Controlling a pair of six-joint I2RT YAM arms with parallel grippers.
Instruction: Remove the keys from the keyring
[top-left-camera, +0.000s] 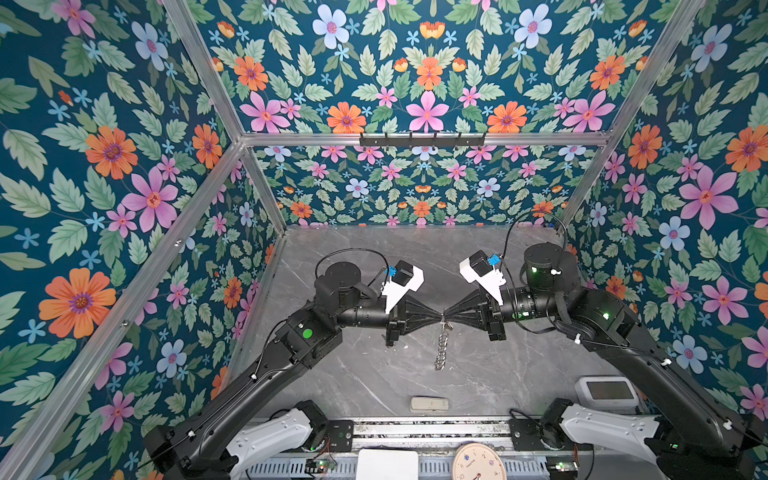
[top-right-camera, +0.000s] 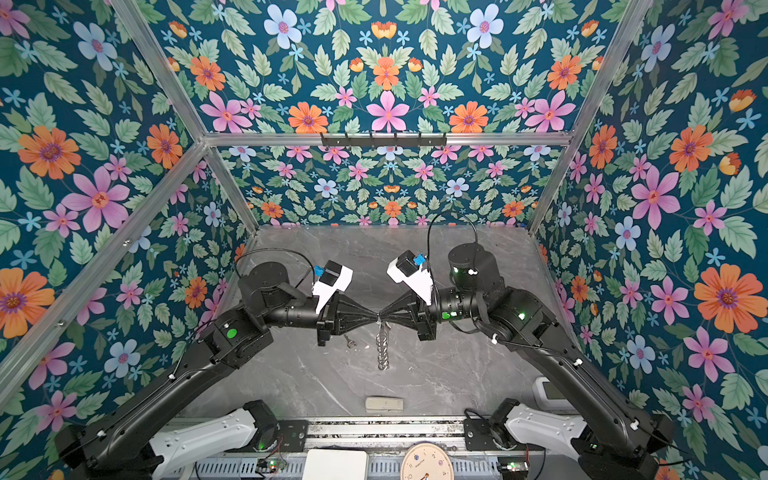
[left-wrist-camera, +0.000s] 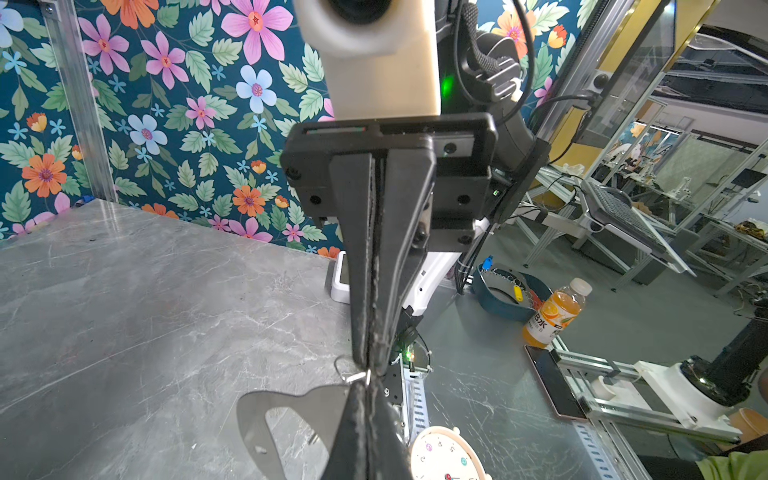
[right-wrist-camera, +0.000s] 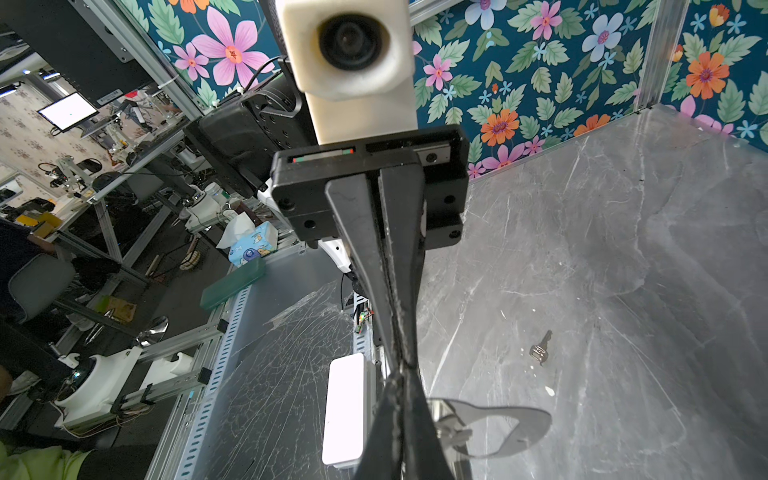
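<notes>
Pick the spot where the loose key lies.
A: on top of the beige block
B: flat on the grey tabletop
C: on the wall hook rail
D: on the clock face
B: the key lies flat on the bare grey table, off to one side of the hanging keyring and touching nothing else.
</notes>
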